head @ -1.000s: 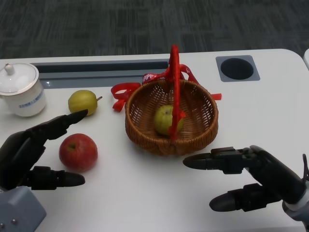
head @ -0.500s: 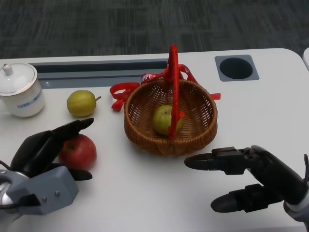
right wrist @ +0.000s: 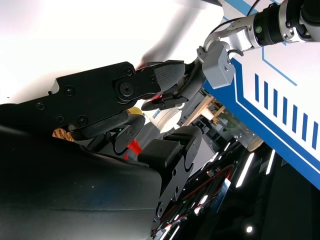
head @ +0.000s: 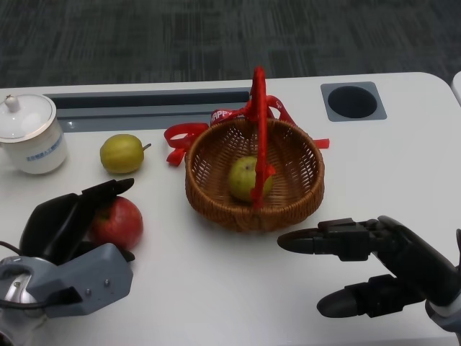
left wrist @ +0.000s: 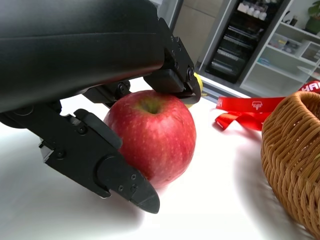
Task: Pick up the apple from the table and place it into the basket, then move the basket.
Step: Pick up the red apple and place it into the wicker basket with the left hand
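The left hand (head: 61,223) cups the red apple (head: 115,222) on the white table (head: 216,288), left of the wicker basket (head: 253,173). The right hand (head: 374,263) hovers with fingers spread, empty.

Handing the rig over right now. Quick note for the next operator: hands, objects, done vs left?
Left robot hand: fingers wrapped around the red apple, which sits on the table left of the basket; the wrist view shows fingers touching it above and below. Not lifted yet.
Right robot hand: open, holds nothing, hovers in front of the basket to its right.
Basket: a green fruit already lies inside.
Done: reach to the apple.
Left: lift the apple, drop it in the basket, move the basket.
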Available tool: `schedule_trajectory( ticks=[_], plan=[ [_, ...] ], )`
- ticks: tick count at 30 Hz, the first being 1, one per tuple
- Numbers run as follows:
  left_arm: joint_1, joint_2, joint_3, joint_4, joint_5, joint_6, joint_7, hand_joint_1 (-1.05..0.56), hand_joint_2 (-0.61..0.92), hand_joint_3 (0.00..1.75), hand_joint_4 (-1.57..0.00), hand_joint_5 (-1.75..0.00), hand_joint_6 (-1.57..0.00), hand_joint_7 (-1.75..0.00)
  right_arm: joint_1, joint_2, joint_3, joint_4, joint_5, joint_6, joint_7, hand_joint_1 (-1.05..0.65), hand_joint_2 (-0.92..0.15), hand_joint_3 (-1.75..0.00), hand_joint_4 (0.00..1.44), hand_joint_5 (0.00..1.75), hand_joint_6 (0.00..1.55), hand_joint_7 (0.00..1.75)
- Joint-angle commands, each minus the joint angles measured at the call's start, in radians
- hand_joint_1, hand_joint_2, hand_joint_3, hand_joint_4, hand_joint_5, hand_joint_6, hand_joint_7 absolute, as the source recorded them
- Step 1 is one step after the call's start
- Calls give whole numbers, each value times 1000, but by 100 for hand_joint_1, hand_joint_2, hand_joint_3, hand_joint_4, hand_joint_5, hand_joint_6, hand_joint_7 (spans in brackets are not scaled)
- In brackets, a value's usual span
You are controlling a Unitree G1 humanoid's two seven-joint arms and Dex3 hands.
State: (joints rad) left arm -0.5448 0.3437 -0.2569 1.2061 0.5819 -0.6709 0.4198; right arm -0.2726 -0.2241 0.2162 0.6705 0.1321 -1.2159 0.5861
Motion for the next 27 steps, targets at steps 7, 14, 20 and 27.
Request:
schedule_trajectory(
  ticks=[7, 14, 20, 27],
  plan=[
    [34, 10, -1, -50, -48, -77, 30, -9, 84, 1, -118, -3, -108, -2, 9, -13, -4, -15, 31, 18, 15, -49, -92, -4, 76, 1, 67, 0],
    [117, -1, 80, -209, -177, -209, -11, -13, 84, 0, -120, -2, -108, -1, 7, -12, -8, -13, 36, 21, 23, -51, -92, -6, 76, 1, 67, 0],
    [216, 6, 152, -471, -240, -195, -58, -15, 85, 1, -121, -2, -107, 0, 0, -6, -9, -5, 32, 18, 25, -51, -92, -7, 77, 1, 68, 0],
    [262, -16, 197, -696, -308, -151, -162, -13, 84, 0, -122, -1, -108, -1, -2, -3, -8, 0, 34, 14, 29, -51, -92, -8, 77, 1, 68, 0]
  ],
)
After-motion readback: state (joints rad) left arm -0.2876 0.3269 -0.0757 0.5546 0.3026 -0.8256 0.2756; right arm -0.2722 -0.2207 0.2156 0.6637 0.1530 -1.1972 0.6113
